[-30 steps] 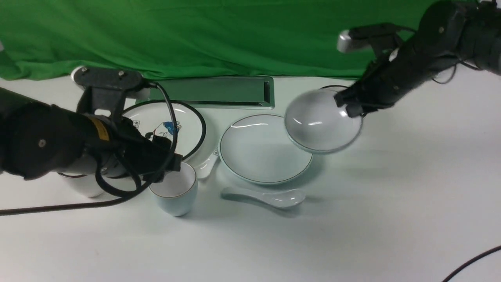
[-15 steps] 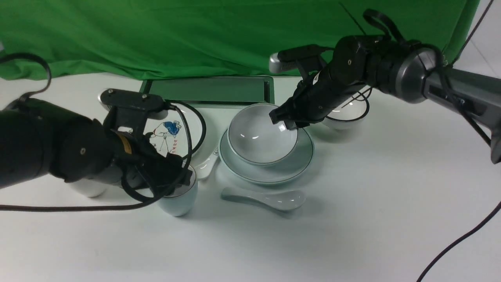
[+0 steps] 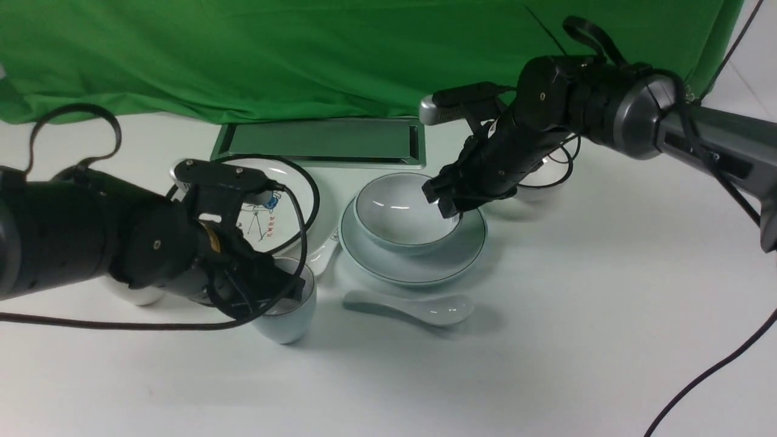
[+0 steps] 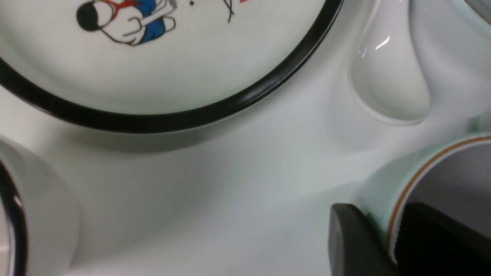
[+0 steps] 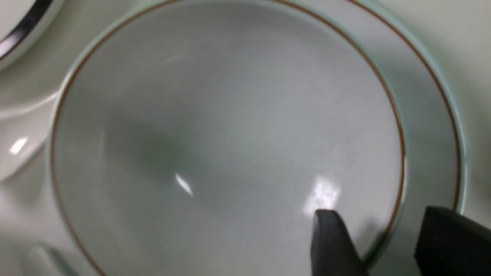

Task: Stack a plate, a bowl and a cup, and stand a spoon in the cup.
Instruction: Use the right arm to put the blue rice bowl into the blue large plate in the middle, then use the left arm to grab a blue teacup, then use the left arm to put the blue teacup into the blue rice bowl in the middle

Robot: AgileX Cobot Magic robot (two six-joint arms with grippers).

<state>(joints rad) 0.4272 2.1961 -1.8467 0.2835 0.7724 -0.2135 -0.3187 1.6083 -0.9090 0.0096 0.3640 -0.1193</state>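
Right gripper (image 3: 447, 204), jaws apart astride the three-o'clock rim of the shallow pale blue-green ceramic bowl (image 3: 394, 212), could drag it off the matching round plate (image 3: 425, 268) on lifting; left gripper (image 3: 290, 292) clamps the small blue-green cup (image 3: 285, 325).

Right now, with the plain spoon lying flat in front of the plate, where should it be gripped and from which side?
The spoon lies flat, hollow up, handle toward the robot's left, scoop toward its right. I'd take the narrow handle from straight above, jaws closing across its width; the wide rounded scoop offers less to pinch.
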